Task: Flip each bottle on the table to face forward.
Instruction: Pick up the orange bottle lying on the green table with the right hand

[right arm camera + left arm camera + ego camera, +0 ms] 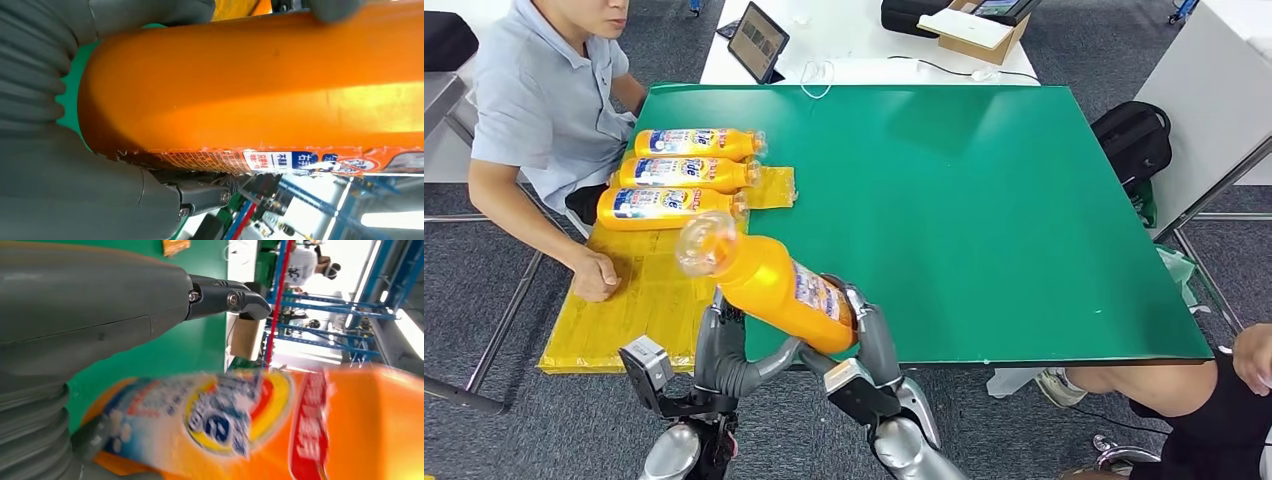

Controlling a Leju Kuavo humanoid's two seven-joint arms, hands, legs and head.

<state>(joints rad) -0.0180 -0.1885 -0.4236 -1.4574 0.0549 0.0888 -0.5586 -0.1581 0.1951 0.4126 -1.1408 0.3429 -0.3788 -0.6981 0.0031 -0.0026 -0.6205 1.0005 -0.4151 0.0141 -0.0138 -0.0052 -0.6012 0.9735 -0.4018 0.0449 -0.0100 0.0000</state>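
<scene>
An orange bottle (769, 285) hangs tilted above the near edge of the green table (984, 200), cap end up and to the left. My right hand (869, 335) grips its base end; in the right wrist view the bottle (250, 85) lies sharp against that hand (90, 200), its plain orange side and a label edge showing. My left hand (722, 345) reaches up under the bottle's neck part. In the left wrist view the bottle's colourful front label (240, 420) is blurred, and the left hand's fingers stand apart from it. Three more orange bottles (686, 172) lie side by side, labels up.
The three bottles lie on a yellow mat (639, 300) along the table's left side. A seated person rests a fist (596, 275) on that mat. Another person's leg and hand (1254, 355) are at the right front corner. A white desk (864, 45) with a tablet stands behind.
</scene>
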